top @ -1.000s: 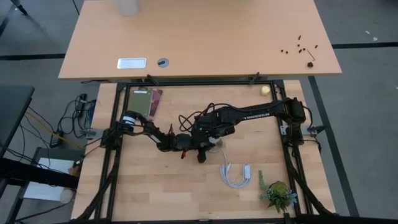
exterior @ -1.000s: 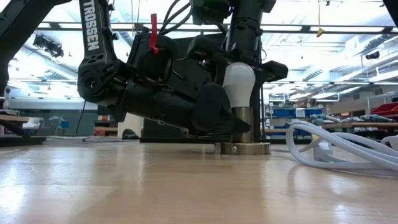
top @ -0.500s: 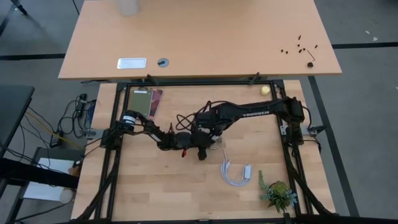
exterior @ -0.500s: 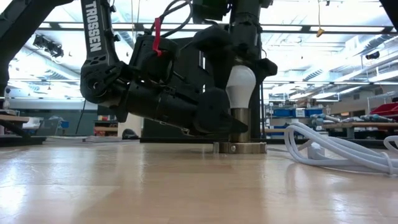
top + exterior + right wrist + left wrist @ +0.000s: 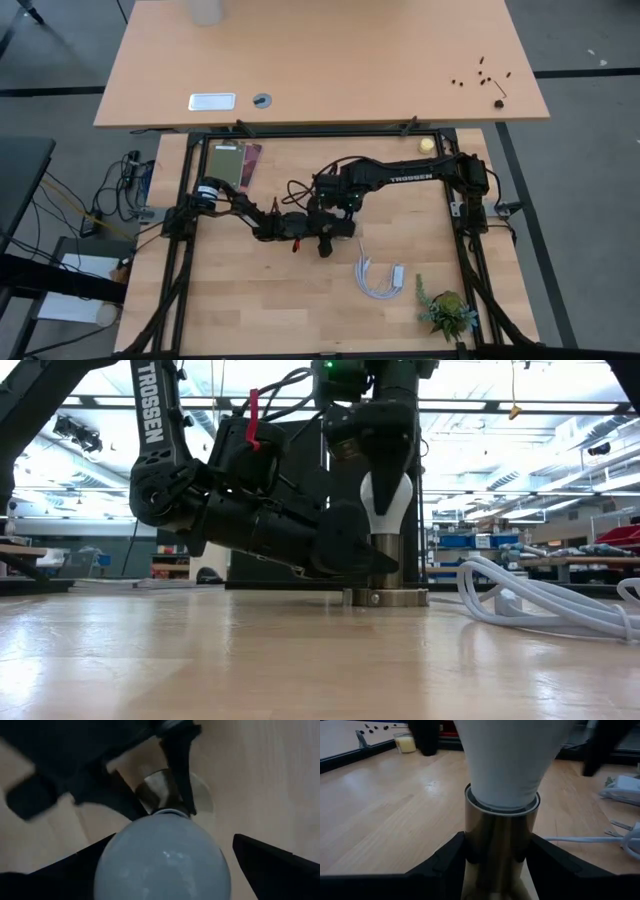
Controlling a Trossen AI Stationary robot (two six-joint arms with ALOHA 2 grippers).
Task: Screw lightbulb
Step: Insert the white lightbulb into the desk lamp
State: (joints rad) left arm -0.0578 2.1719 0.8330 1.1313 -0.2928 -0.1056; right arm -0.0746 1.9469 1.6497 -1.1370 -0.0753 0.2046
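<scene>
The frosted white lightbulb [image 5: 386,502] stands upright with its base in a brass socket tube [image 5: 500,837], which rises from a round flat base [image 5: 385,598] on the wooden table. My left gripper [image 5: 500,870] lies low and level, shut on the tube. My right gripper [image 5: 170,840] hangs straight above the bulb [image 5: 160,865], pointing down and open. Its fingers stand on either side of the bulb's dome, and I see no touch. In the high view the right gripper [image 5: 340,205] hides the bulb. My left gripper pinches the brass socket tube [image 5: 470,845] between its two fingers, below the tube's upper rim. The fingers [image 5: 445,865] come level from the table's left and lie across the upright tube. The socket stands upright with its round base on the table.
A coiled white cable with a plug [image 5: 380,280] lies just right of the socket toward the near edge. A small potted plant [image 5: 447,312] stands at the near right, a small yellow jar [image 5: 427,145] at the far right, and flat cards [image 5: 232,163] at the far left.
My right gripper has opened off the bulb, rolled about its downward axis and risen slightly, staying over the bulb. The bulb stays upright in the socket. My left gripper has kept its hold.
</scene>
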